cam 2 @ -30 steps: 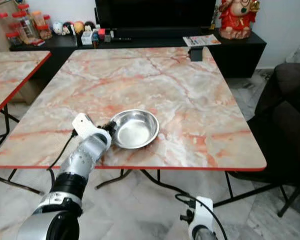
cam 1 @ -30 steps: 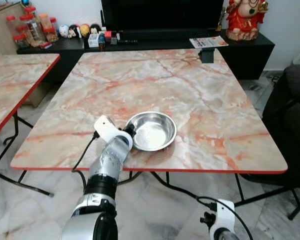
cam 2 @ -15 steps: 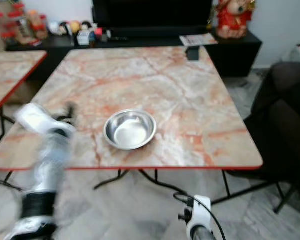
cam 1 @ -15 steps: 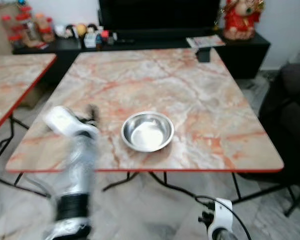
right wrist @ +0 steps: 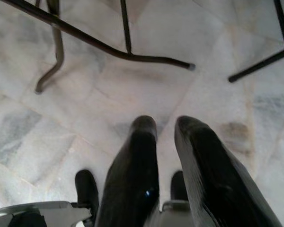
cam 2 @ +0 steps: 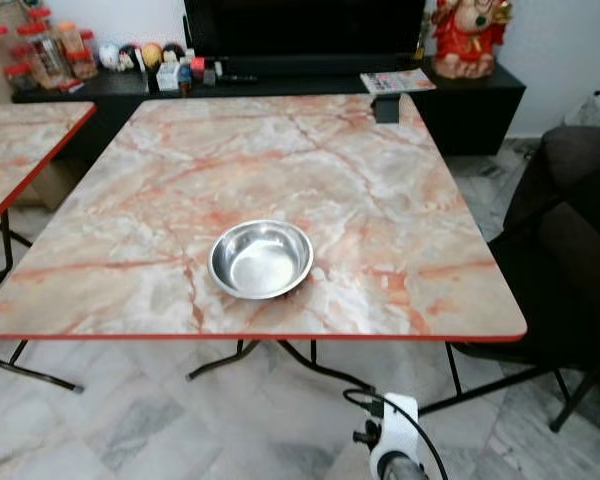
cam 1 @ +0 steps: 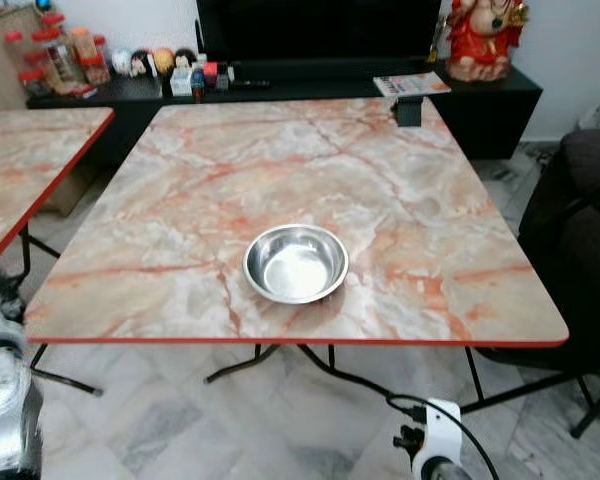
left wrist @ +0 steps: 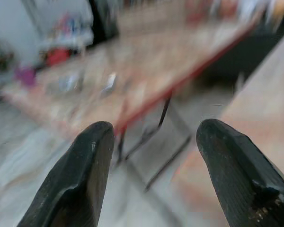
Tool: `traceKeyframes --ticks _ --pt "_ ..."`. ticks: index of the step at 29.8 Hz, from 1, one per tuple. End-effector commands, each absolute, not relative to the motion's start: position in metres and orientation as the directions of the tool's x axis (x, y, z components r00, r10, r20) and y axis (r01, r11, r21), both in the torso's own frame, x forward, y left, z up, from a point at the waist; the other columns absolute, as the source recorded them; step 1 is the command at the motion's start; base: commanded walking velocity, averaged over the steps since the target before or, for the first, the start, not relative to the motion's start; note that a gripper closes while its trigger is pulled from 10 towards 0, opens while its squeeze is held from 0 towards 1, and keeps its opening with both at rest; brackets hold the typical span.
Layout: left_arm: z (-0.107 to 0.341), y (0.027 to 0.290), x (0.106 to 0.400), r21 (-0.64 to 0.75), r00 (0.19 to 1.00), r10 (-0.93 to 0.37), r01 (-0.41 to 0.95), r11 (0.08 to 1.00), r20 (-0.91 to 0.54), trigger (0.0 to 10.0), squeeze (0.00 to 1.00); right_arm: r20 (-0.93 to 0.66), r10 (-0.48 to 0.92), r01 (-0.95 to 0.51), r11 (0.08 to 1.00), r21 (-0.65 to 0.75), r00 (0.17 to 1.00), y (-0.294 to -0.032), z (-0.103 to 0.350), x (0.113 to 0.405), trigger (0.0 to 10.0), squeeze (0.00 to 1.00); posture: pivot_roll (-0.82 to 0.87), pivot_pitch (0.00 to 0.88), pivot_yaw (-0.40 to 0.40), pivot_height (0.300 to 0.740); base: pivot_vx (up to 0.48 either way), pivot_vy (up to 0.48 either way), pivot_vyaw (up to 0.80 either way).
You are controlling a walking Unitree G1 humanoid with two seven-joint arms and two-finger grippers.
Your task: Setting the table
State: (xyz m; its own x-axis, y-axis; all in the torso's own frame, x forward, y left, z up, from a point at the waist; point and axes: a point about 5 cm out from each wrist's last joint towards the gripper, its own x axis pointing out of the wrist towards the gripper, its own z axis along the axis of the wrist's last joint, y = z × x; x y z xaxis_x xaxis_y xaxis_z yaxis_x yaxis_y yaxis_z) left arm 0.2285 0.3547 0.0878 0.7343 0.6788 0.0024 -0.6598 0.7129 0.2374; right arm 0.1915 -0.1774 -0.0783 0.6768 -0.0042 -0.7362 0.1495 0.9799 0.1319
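One steel bowl (cam 1: 295,263) on our marble counter (cam 1: 280,170), near its front edge
Our left claw (left wrist: 151,142) is spread, empty, beside the counter; right claw (right wrist: 166,137) nearly pressed together, pointing at floor (right wrist: 132,94)

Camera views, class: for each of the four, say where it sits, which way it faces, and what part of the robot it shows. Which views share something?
Left eye view: on the head, looking forward and down at the pink marble-patterned table with the round steel bowl; the silver left arm at the edge.
Right eye view: same head, same table and bowl.
Left wrist view: along the open left gripper, blurred, facing a red-edged table.
Right wrist view: along the right gripper, pointing down at the grey marble floor and black table legs.
Both eyes share the bowl.
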Motion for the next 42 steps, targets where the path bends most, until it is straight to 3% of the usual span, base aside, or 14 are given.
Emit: traceKeyframes --ticks 1,2,8,11,15,19,20,22,30,37,42 --pt "0.069 0.363 0.215 0.306 0.715 0.697 -0.653 0.693 -0.053 10.0 0.00 -0.743 -0.002 0.148 0.980 0.131 0.669 -0.177 -0.080 0.189 10.0 0.00 0.05 0.000 0.050 0.740 0.000 0.000 0.00" --pt "0.041 0.366 0.195 0.358 0.679 0.716 -0.636 0.683 -0.161 10.0 0.00 -0.744 -0.007 0.153 0.980 0.128 0.669 -0.178 -0.080 0.188 10.0 0.00 0.04 0.000 0.051 0.740 0.000 0.000 0.00" --pt "0.003 0.360 0.167 0.433 0.624 0.718 -0.579 0.690 -0.309 10.0 0.00 -0.747 -0.017 0.159 0.980 0.119 0.665 -0.181 -0.081 0.186 10.0 0.00 0.03 0.000 0.052 0.740 0.000 0.000 0.00" --pt "-0.026 0.345 0.151 0.413 0.578 0.684 -0.545 0.729 -0.445 10.0 0.00 -0.746 -0.029 0.168 0.979 0.112 0.665 -0.185 -0.080 0.186 10.0 0.00 0.02 0.000 0.043 0.740 0.000 0.000 0.00" --pt "-0.056 0.306 0.150 0.314 0.601 0.485 -0.373 0.873 -0.636 10.0 0.00 -0.746 -0.036 0.172 0.979 0.106 0.665 -0.188 -0.080 0.187 10.0 0.00 0.03 0.000 0.032 0.740 0.000 0.000 0.00" --pt "-0.056 0.306 0.150 0.314 0.601 0.485 -0.373 0.873 -0.635 10.0 0.00 -0.746 -0.036 0.172 0.979 0.106 0.665 -0.188 -0.080 0.187 10.0 0.00 0.03 0.000 0.032 0.740 0.000 0.000 0.00" --pt "-0.075 0.256 0.159 0.203 0.626 0.246 -0.140 0.969 -0.740 10.0 0.00 -0.751 -0.034 0.161 0.982 0.097 0.660 -0.187 -0.080 0.187 10.0 0.00 -0.01 0.000 0.033 0.740 0.000 0.000 0.00" --pt "-0.082 0.227 0.163 0.136 0.618 0.126 -0.031 0.990 -0.776 10.0 0.00 -0.751 -0.030 0.150 0.984 0.093 0.660 -0.186 -0.079 0.188 10.0 0.00 -0.03 0.000 0.038 0.740 0.000 0.000 0.00" --pt "-0.085 0.205 0.168 0.089 0.604 0.057 0.023 0.996 -0.795 10.0 0.00 -0.759 -0.051 0.165 0.983 0.075 0.649 -0.192 -0.081 0.184 10.0 0.00 -0.05 0.000 0.039 0.740 0.000 0.044 0.00" --pt "-0.088 0.213 0.161 0.091 0.573 0.080 -0.009 0.996 -0.816 10.0 0.00 -0.759 -0.050 0.164 0.984 0.075 0.649 -0.193 -0.080 0.185 10.0 0.00 -0.05 0.000 0.042 0.740 0.000 0.050 0.00" --pt "-0.090 0.217 0.155 0.101 0.556 0.093 -0.016 0.995 -0.826 10.0 0.00 -0.752 -0.049 0.168 0.982 0.083 0.658 -0.191 -0.079 0.189 10.0 0.00 -0.04 0.000 0.051 0.740 0.000 0.480 0.00"
